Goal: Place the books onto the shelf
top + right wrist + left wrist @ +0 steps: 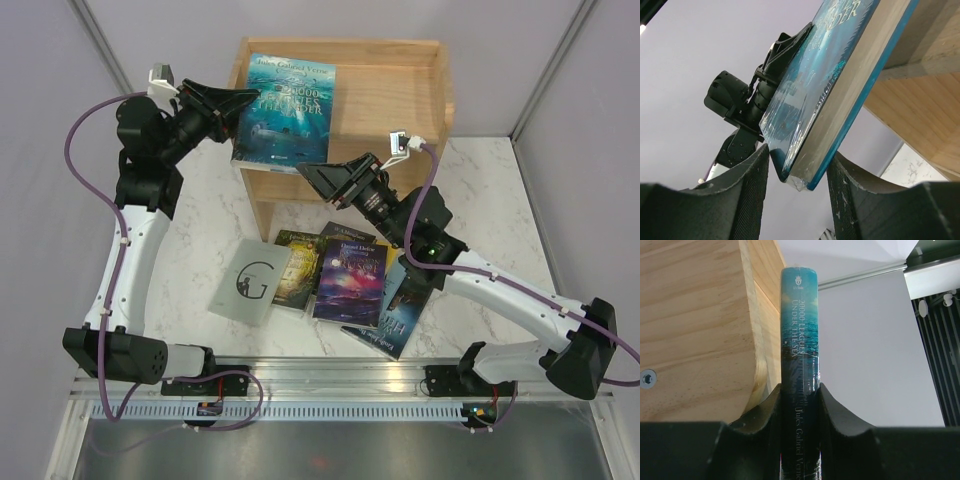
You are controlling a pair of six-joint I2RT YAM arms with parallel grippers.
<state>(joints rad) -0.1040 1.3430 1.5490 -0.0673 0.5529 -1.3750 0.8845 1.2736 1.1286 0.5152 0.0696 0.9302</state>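
The left claw (799, 387) is closed narrow on the spine of the blue book (285, 105) and holds it from the book's 9 o'clock side. The right claw (800, 152) stands at the book's 5 o'clock corner with one finger on each side of it. A little gap shows on both sides, so I judge it is half open and not yet pressing. The book hangs tilted over the left part of the shelf (400, 80), which is at 12 o'clock on the counter (490, 190); I cannot tell if it touches the raised rim. The other books, among them the pale green book (250, 285) and the purple book (350, 282), lie fanned at 6 o'clock from the shelf. The danger I see is in the shared hold: the right claw takes only a corner, and the cover looks glossy, so the book may twist or slip when it closes. If the left claw lets go too soon, the book could fall on the rim or down to the counter
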